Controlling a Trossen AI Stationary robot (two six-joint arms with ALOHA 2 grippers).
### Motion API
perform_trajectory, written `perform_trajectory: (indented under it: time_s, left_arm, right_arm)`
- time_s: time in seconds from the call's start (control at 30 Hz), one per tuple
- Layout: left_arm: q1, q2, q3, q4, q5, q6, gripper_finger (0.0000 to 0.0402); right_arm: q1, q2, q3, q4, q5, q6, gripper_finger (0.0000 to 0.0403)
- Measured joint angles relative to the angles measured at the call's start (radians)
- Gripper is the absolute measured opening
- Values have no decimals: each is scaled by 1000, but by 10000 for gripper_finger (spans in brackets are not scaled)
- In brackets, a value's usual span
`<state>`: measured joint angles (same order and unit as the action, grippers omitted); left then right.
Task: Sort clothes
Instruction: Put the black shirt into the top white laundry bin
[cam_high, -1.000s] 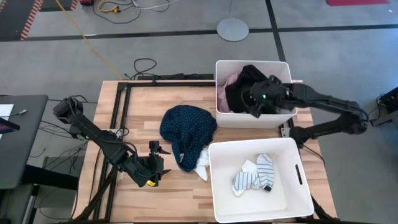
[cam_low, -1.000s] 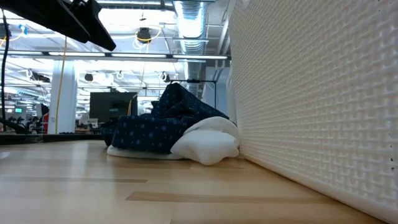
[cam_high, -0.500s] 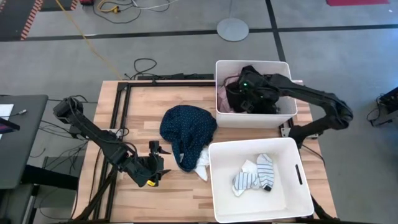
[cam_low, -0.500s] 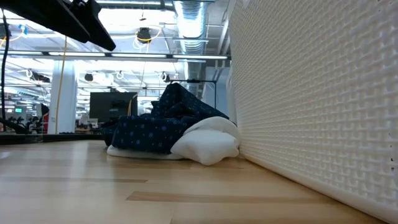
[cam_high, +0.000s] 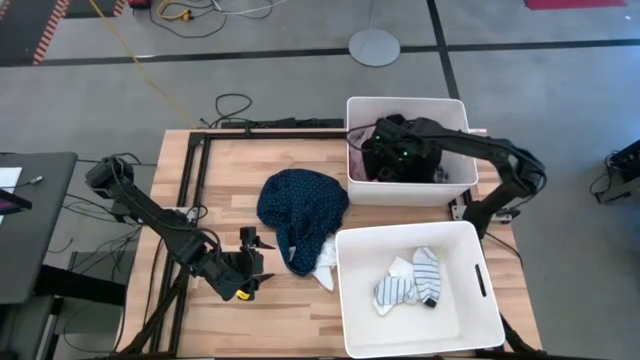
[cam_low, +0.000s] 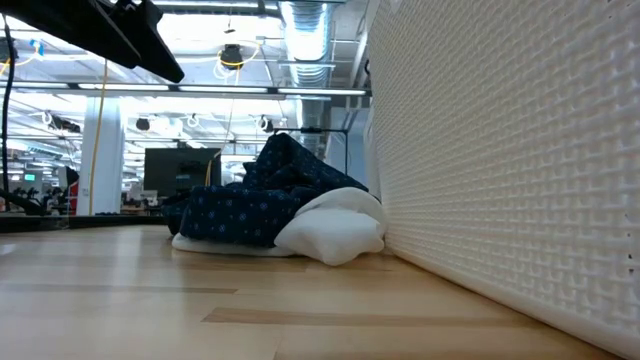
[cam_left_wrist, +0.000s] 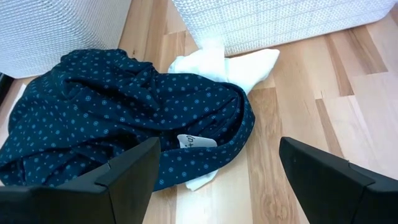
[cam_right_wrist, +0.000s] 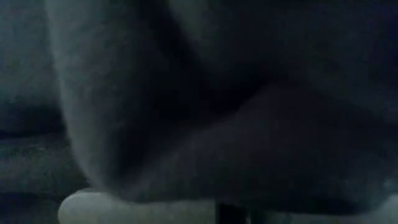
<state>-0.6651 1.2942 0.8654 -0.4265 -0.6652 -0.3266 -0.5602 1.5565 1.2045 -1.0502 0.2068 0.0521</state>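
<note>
Far bin (cam_high: 460, 187): table's back right — holds the large garment (cam_high: 425, 140), right gripper (cam_high: 385, 160) down in it
Near bin (cam_high: 350, 300): front right, socks (cam_high: 410, 280) inside
Dotted garment (cam_high: 300, 205): mid-table, left of both bins (overlapping a small cloth (cam_high: 322, 272))
Left gripper (cam_high: 250, 262): front left — apart from the pile

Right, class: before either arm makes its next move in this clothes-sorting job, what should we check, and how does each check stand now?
1. Left claw open, holding nothing: ok.
2. Navy dotted garment on the table, apart from the left claw: ok.
3. White garment partly under the navy one, beside the near bin: ok, though it may drag along.
4. Right claw inside the far bin, shut: ok.
5. Whether it grips the black garment: cannot tell.
6. Socks in the near bin: ok.
</note>
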Motion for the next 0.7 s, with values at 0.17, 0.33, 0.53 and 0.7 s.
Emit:
perform_trajectory:
  time_s: [0.17,0.33,0.53,0.7]
  left_arm:
    - [0,0,0,0,1,0,322]
    - [0,0,0,0,1,0,322]
    - [0,0,0,-1,1,0,322]
    - [0,0,0,-7,1,6,322]
  right_arm:
    - [2,0,0,13,-30,3,29]
    - [0,2,0,19,-74,10,29]
    - [13,-78,-3,14,-87,16,37]
    - [33,-236,-3,30,-90,21,72]
